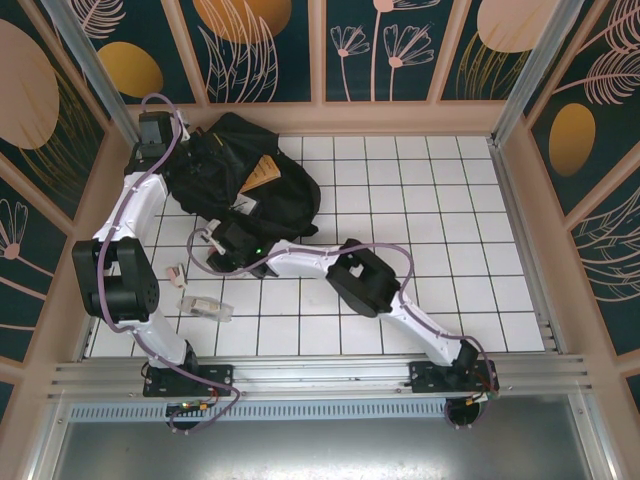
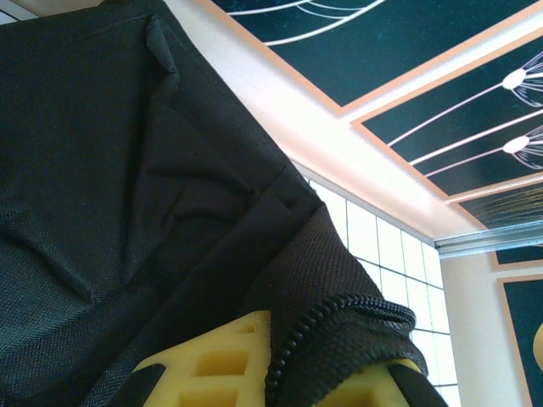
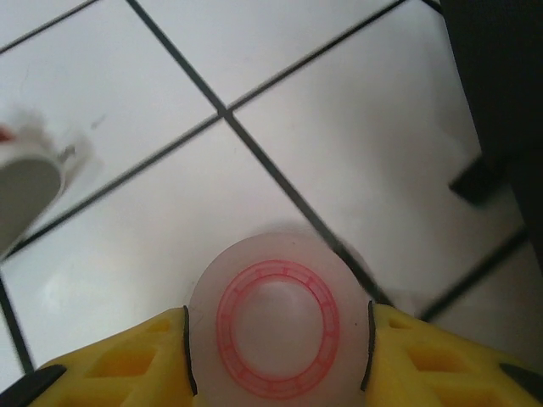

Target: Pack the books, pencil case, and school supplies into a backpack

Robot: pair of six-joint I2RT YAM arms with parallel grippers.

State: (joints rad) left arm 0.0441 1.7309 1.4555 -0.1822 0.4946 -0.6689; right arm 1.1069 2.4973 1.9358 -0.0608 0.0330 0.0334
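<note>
The black backpack (image 1: 235, 175) lies at the back left, with the orange-brown book (image 1: 262, 175) lying in its open top. My left gripper (image 2: 301, 360) is shut on the backpack's zipper edge (image 2: 339, 326), its yellow fingers (image 2: 212, 365) pressed to the fabric. The left gripper (image 1: 180, 160) sits at the bag's left side. A tape roll (image 3: 277, 331), whitish with a pink ring, is clamped between both pads of my right gripper (image 3: 277, 373), just above the tiles. That gripper (image 1: 207, 243) hovers in front of the backpack. The pencil case is out of view.
A small pink box (image 1: 175, 272) and a pale oblong item (image 1: 205, 307) lie on the white tiles (image 1: 420, 220) near the left arm's base. A grey-white object (image 3: 25, 191) lies left of the right gripper. Walls enclose the table on three sides.
</note>
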